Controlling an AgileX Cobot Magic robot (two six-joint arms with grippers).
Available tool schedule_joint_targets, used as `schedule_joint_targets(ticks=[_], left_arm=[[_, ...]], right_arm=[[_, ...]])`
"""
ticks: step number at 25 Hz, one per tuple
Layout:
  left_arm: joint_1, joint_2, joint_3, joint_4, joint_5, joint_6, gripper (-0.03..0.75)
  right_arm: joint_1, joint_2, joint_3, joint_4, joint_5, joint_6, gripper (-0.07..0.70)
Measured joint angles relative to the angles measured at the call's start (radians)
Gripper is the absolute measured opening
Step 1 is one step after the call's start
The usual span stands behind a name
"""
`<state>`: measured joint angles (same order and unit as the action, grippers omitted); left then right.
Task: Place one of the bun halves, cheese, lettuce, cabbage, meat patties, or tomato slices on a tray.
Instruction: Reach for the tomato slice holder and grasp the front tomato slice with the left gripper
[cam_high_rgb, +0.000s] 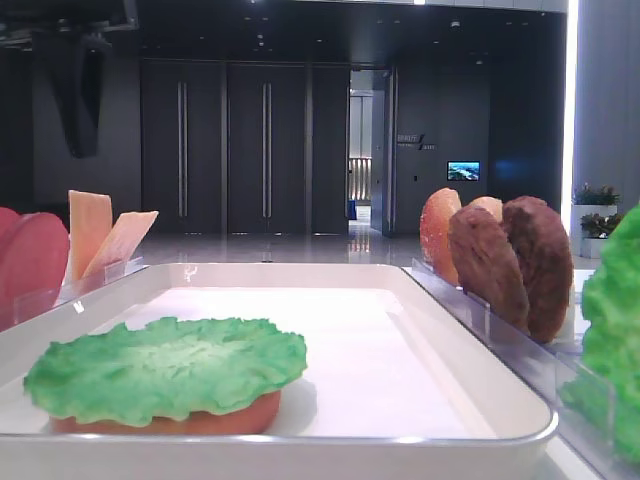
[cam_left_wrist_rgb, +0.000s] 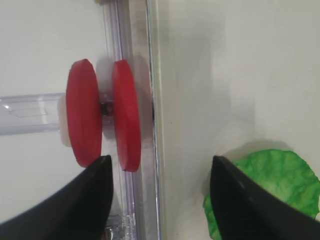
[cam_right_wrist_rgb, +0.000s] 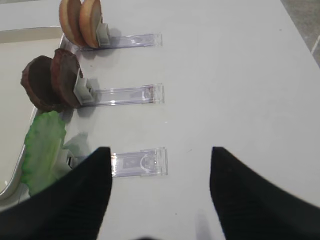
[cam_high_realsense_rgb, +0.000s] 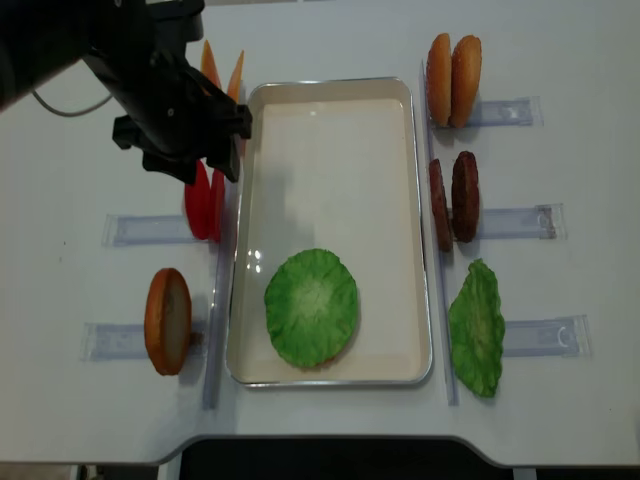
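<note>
A white tray (cam_high_realsense_rgb: 330, 95) holds a green lettuce leaf (cam_high_realsense_rgb: 311, 305) lying on a bun half (cam_high_rgb: 170, 420). Left of the tray, two red tomato slices (cam_left_wrist_rgb: 125, 115) stand in a clear rack. My left gripper (cam_left_wrist_rgb: 160, 159) hangs open just above them, one finger over the rack and one over the tray; from overhead the gripper (cam_high_realsense_rgb: 208, 165) is beside the tomato slices (cam_high_realsense_rgb: 205, 200). My right gripper (cam_right_wrist_rgb: 160, 150) is open and empty over bare table near a rack. Cheese (cam_high_realsense_rgb: 220, 65), a bun half (cam_high_realsense_rgb: 167, 320), bun halves (cam_high_realsense_rgb: 453, 80), meat patties (cam_high_realsense_rgb: 453, 198) and another lettuce (cam_high_realsense_rgb: 476, 325) stand in racks. Cabbage is out of view.
Clear plastic racks (cam_high_realsense_rgb: 140, 230) run along both long sides of the tray, their ends reaching outward on the white table. The left arm's dark body (cam_high_realsense_rgb: 120, 60) covers the back left corner. The table's front edge (cam_high_realsense_rgb: 320, 450) lies close below the tray.
</note>
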<state>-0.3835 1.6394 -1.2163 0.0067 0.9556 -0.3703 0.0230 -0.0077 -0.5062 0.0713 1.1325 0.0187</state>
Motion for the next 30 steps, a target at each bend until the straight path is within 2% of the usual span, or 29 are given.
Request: schedule_joint_targets(ticks=[22,30], left_arm=[[0.0,0.131,-0.001,0.05,-0.008,-0.021,0.471],[0.0,0.149,-0.001,0.084,-0.027,-0.021,0.471]], right_arm=[[0.0,0.0,0.0,0.0,0.0,0.0,0.413],[0.0,0.0,0.0,0.0,0.0,0.0,0.413]])
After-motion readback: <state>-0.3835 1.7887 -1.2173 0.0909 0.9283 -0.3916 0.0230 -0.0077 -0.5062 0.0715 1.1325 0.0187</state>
